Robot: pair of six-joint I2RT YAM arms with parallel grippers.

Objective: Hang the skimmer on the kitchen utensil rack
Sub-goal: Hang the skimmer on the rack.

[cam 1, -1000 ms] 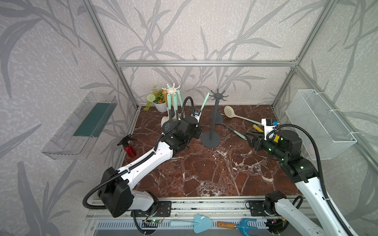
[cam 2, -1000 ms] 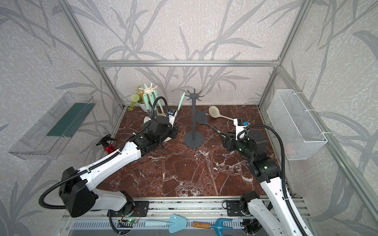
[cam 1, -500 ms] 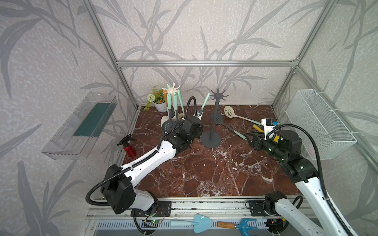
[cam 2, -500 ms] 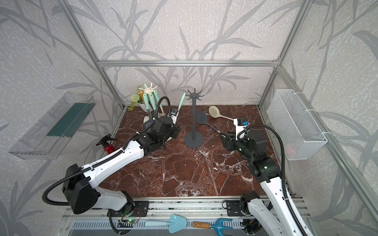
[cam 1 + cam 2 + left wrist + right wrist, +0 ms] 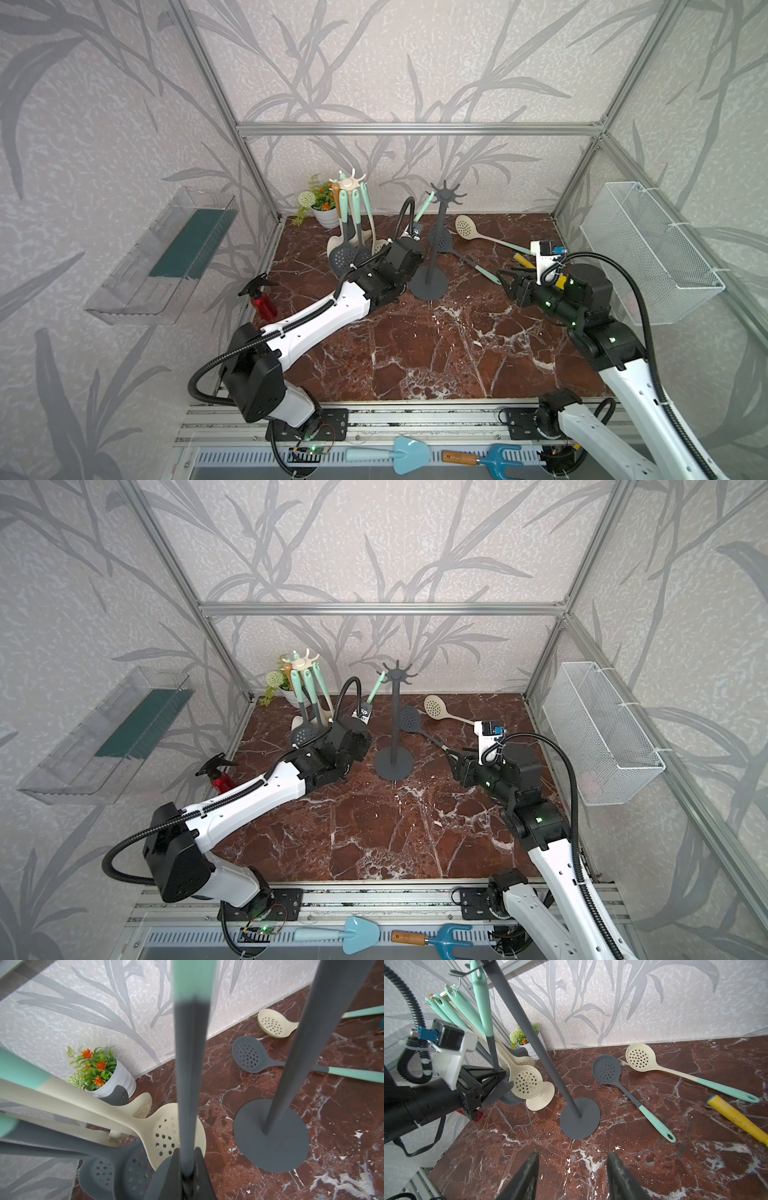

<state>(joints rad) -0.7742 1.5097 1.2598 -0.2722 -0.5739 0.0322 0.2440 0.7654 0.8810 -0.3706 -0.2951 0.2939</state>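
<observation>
A: Where is the skimmer right now?

B: I have it in the left claw [image 5: 500, 1073], which pinches the dark neck just above the bowl. The skimmer [image 5: 483, 1007] stands nearly upright with its mint handle on top, so the eye at its tip can meet the hooks crowning the rack [image 5: 529, 1028], which stands mid-bench toward the back edge.

A: Is it on a hook?

B: In the right wrist view the eye sits right at one hook. I cannot tell whether the hook passes through it. I judge this is the hanging step, close to done, with the release yet to come.

A: Why grip so low?

B: It leaves the whole handle free and keeps my claw below the hooks. The rack's post runs just beside the handle, so there is little room up there.

A: And your other arm?

B: The right claw [image 5: 572, 1159] is half spread and holds nothing. It hovers over the bench [image 5: 415, 353] near the right edge, facing the rack's base. I judge it is out of the way, ready to steady that base.

A: Anything in the way?

B: A grey spare [image 5: 606, 1070] and a cream spare [image 5: 639, 1057] lie flat between the rack and the right edge. The cream stand [image 5: 353, 183] at the back left corner carries several skimmers. My worry is the thin post on its disc: a sideways push could tip it.
</observation>
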